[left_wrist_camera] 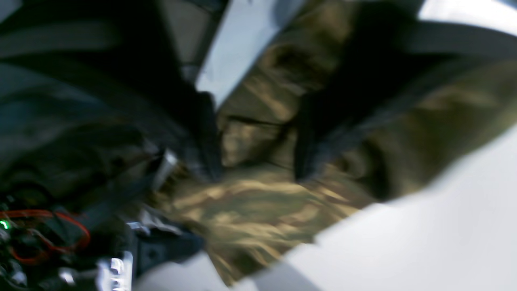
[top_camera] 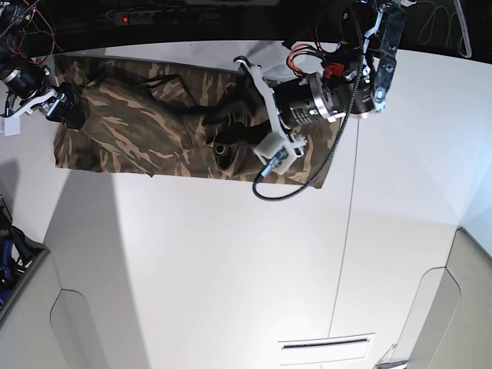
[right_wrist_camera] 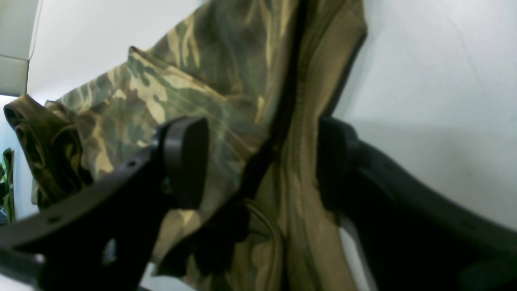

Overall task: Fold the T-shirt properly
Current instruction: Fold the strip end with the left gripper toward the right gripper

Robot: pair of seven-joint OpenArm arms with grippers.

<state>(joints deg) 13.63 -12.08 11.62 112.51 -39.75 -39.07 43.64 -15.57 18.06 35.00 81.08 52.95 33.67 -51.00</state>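
The camouflage T-shirt [top_camera: 138, 131] lies spread along the far side of the white table [top_camera: 231, 269]. My left gripper [top_camera: 217, 142] hovers well above its middle. The left wrist view is blurred; the gripper [left_wrist_camera: 258, 169] shows two dark fingers [left_wrist_camera: 208, 133] standing apart with cloth [left_wrist_camera: 258, 218] beneath and between them. My right gripper [top_camera: 68, 111] sits at the shirt's left end. In the right wrist view it [right_wrist_camera: 260, 161] is open, its pads [right_wrist_camera: 185, 161] on either side of a raised fold of the T-shirt [right_wrist_camera: 181, 93], not pinching it.
A black cable [top_camera: 292, 188] hangs in a loop between the left arm and its gripper. A power strip [top_camera: 154, 15] lies behind the table's far edge. Grey panels [top_camera: 453, 307] border the near corners.
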